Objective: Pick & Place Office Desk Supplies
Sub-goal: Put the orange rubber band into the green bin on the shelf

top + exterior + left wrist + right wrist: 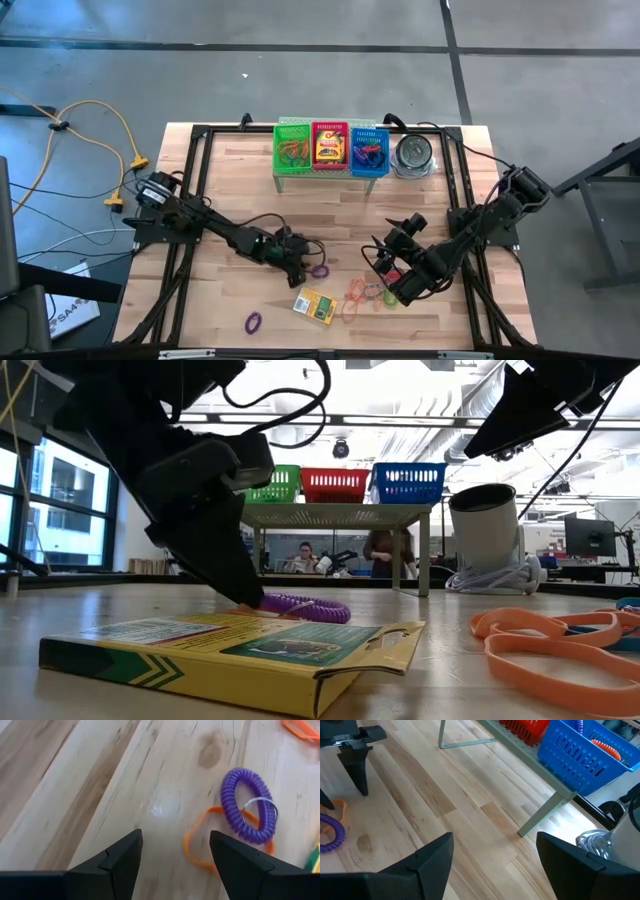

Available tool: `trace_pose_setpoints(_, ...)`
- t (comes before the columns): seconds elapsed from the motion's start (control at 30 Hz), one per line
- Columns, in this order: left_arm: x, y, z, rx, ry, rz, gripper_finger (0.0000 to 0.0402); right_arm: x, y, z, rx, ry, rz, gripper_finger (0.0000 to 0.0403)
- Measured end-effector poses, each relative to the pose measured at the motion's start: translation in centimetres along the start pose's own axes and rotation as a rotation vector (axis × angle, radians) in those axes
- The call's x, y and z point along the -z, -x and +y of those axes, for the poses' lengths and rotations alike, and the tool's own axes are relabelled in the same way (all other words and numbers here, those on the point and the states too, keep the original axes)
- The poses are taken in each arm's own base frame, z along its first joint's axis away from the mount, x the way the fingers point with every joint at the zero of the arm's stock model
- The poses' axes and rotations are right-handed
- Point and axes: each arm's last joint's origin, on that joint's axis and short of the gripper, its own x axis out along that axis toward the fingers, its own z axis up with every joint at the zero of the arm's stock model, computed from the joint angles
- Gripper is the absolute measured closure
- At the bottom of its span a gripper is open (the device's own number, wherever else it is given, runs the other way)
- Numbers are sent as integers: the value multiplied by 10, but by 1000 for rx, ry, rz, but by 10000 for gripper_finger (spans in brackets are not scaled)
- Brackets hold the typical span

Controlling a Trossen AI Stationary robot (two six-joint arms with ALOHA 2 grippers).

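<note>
Looking down on the worktop, I see the left gripper (303,268) with fingers apart and nothing between them, hovering just beside a purple coil band (319,270) that lies flat near the middle. An orange band (200,845) lies partly under the coil. One crayon box (316,305) lies flat toward the front edge, long axis skewed to that edge. Loose orange bands (358,295) sit between the box and the right gripper (392,262), also spread and empty. Green basket (293,147), red basket (330,146), blue basket (368,150) and white cylindrical device stand along the back edge.
</note>
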Motion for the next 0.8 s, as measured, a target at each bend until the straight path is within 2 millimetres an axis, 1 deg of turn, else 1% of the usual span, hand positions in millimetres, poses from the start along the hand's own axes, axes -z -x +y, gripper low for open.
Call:
trace_pose_setpoints(0.2,7,-11,1,-23,-11,18,176,0,0,0,1,1,-1,129)
trace_pose_setpoints(0.37,12,-14,0,-50,-34,21,209,0,0,0,1,5,-2,129)
trace_pose_setpoints(0.57,14,-14,2,-69,-45,32,281,0,0,0,1,5,-1,129)
trace_pose_setpoints(0.8,17,-14,3,-69,-42,64,387,0,0,0,1,5,0,129)
